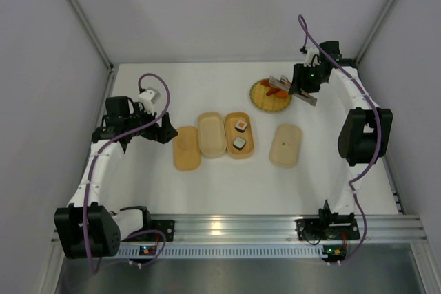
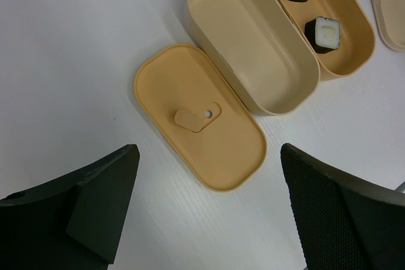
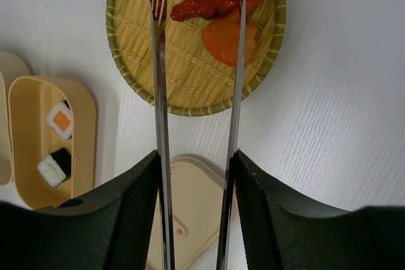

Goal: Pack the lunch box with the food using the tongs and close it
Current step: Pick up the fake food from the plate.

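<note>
A white table (image 1: pixel 207 191) fills the middle of the frame, boxed in by pale grey walls (image 1: pixel 234 5) at top, left and right. Slim metal posts (image 1: pixel 79 15) run diagonally in both upper corners. A ribbed aluminium rail (image 1: pixel 234 228) crosses the bottom, above a dull grey strip (image 1: pixel 241 277), perhaps floor. Light is even and soft.

Both the left arm (image 1: pixel 96 162) and the right arm (image 1: pixel 364 135) have white links joined by bulky black joints. A purple cable (image 1: pixel 153 76) loops along each one. The fingers (image 2: pixel 342 213) are matt black, their inner faces finely dimpled.
</note>
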You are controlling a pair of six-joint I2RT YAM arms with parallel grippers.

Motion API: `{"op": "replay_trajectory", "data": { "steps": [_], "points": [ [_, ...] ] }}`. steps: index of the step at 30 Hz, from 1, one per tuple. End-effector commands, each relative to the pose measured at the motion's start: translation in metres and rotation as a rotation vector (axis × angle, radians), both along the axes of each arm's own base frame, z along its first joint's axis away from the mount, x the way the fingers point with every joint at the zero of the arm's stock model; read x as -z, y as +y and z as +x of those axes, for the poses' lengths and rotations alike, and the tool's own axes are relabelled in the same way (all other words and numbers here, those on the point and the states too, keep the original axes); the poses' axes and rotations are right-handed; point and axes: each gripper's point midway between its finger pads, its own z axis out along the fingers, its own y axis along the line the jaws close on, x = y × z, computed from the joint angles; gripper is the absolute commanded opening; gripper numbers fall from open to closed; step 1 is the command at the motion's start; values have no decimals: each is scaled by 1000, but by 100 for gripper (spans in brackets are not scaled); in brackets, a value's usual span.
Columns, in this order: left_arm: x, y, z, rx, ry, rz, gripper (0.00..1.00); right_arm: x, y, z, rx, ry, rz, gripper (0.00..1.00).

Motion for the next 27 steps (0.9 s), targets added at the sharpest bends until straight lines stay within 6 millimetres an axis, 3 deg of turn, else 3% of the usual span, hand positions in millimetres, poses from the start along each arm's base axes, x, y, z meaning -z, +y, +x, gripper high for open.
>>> {"op": "replay_trajectory", "data": {
  "steps": [1,4,6,27],
  "points": [
    [-8,-4,6,17,-43,-20,98,-29,-3,21,23,-123,4,48],
    [-6,-4,6,17,-41,-16,98,-26,-5,22,29,-122,-3,48],
    [-6,-4,5,18,-41,-17,98,-26,-21,24,65,-127,-4,48],
    [-3,-3,3,15,-35,-13,98,5,2,9,9,40,136,43]
  ]
}}
